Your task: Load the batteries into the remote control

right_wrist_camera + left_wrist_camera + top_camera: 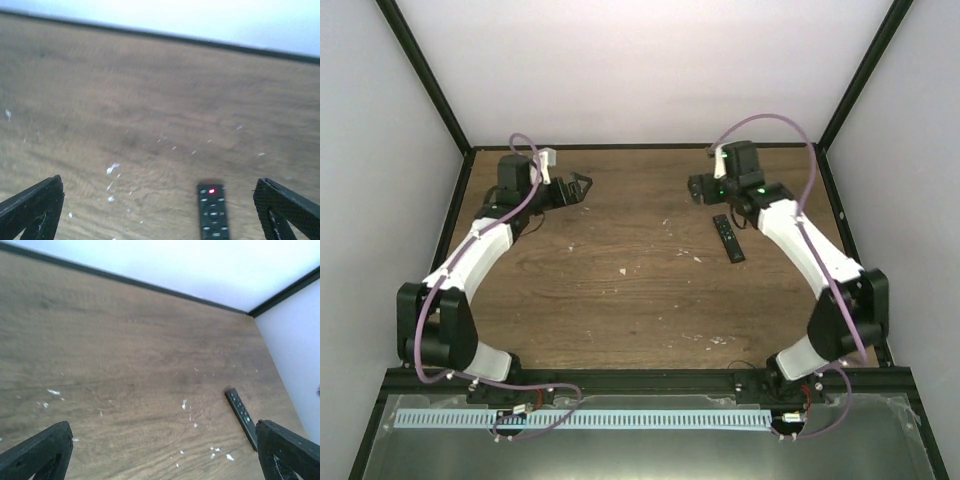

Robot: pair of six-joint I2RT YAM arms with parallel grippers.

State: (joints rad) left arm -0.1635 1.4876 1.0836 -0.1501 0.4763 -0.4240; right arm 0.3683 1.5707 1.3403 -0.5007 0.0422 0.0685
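The remote control [728, 238] is a slim black bar lying buttons-up on the wooden table, right of centre. It also shows at the right in the left wrist view [241, 412] and at the bottom in the right wrist view [213, 212], its red button toward the far end. My left gripper [582, 187] hovers left of centre at the back, open and empty [161, 425]. My right gripper [696, 186] hovers just behind and left of the remote, open and empty [159, 180]. No blue batteries are in view.
Pale specks of debris [696, 258] are scattered over the table's middle and also show in the left wrist view [184, 404]. Black frame posts and white walls enclose the table [620, 330] at the back and sides.
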